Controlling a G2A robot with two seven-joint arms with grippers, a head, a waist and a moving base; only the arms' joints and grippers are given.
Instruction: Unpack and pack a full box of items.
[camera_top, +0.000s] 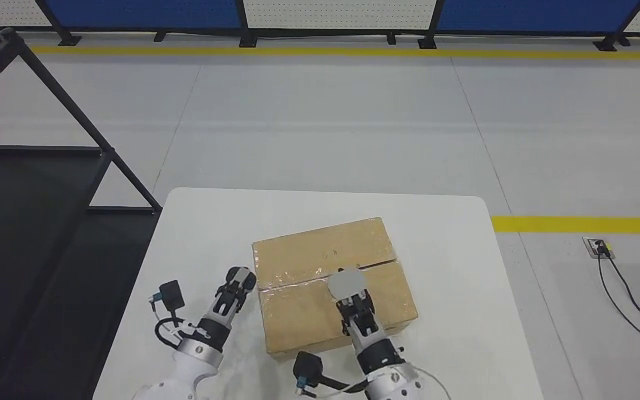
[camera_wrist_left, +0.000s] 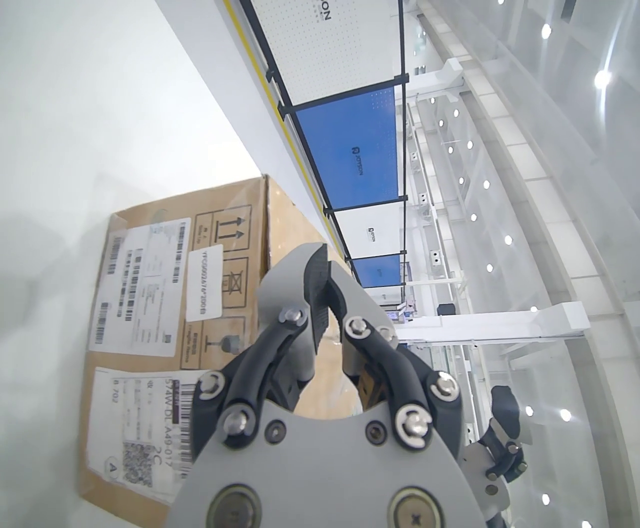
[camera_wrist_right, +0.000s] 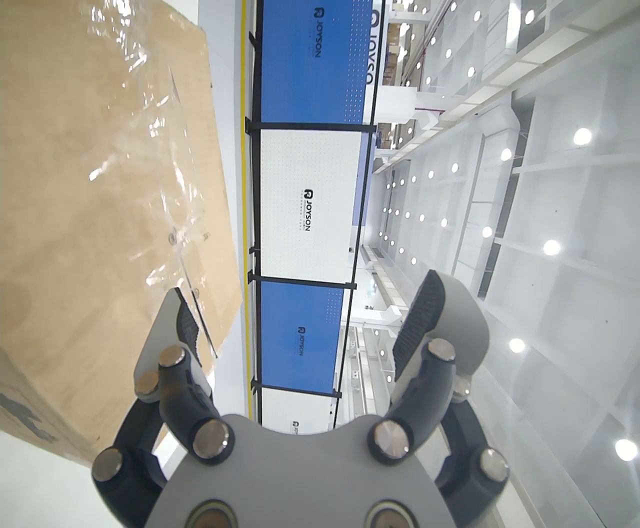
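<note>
**Item 1. Cardboard box** (camera_top: 320, 250): brown, closed, both top flaps folded flat. It stands on the white worktop (camera_top: 200, 230), toward the near edge and slightly right of the middle, turned a little askew to the worktop's sides. The seam (camera_top: 300, 279) between the flaps runs across the lid. In the right wrist view, wrinkled clear tape (camera_wrist_right: 165, 165) lies along the lid of the box (camera_wrist_right: 90, 190). In the left wrist view, the side of the box (camera_wrist_left: 280, 235) facing the left arm carries several white labels (camera_wrist_left: 135, 290) with barcodes and printed handling symbols.

**Item 2. Left gripper** (camera_top: 238, 283) (camera_wrist_left: 324, 272): low over the worktop, just beside the box's left side about level with the lid's seam, pointing along that side. Its fingers (camera_wrist_left: 315, 290) are pressed together, with nothing between them.

**Item 3. Right gripper** (camera_top: 350, 290) (camera_wrist_right: 305, 300): above the lid, over the near flap close to the seam. Its fingers (camera_wrist_right: 425, 320) are spread wide apart and hold nothing. One finger sits low against the flap edge, but contact with the cardboard cannot be told. The other stands clear of the box.
</note>
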